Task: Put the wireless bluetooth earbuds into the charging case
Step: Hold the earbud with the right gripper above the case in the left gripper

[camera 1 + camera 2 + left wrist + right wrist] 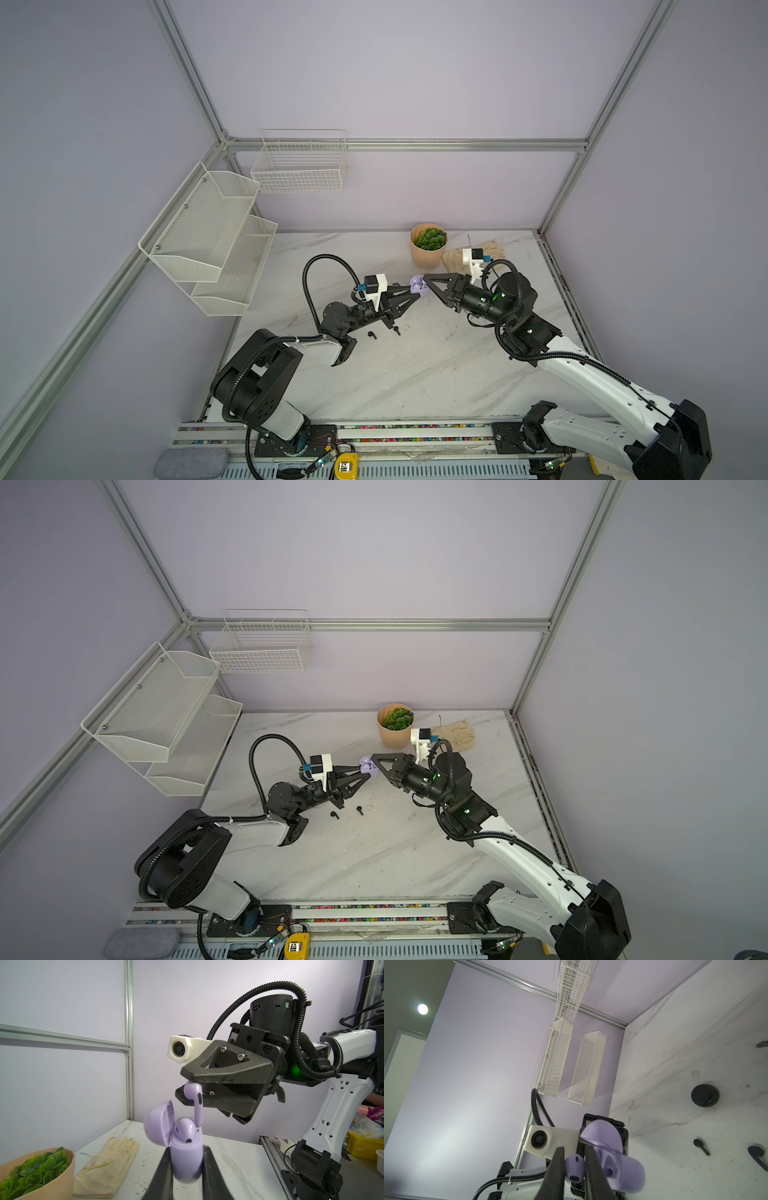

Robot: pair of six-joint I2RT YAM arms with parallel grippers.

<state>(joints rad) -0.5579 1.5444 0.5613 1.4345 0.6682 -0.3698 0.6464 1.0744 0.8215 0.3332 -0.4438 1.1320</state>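
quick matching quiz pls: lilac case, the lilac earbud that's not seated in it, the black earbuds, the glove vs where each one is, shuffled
1 lilac charging case
2 lilac earbud
3 black earbuds
4 glove

a loose on the table
b clamped in the left gripper, lid open
c flat beside the plant pot
d pinched in the right gripper

Pairs: 1-b, 2-d, 3-a, 4-c

Definitely a robotics lab cell, not anyone's home: aluminium frame [415, 144] with plain lilac panels [395, 62] boxing in a marble-look table [415, 374], two robot arms [598, 380] bolted to a rail [415, 434] at the near edge, wrist cameras [178, 1049] fitted.
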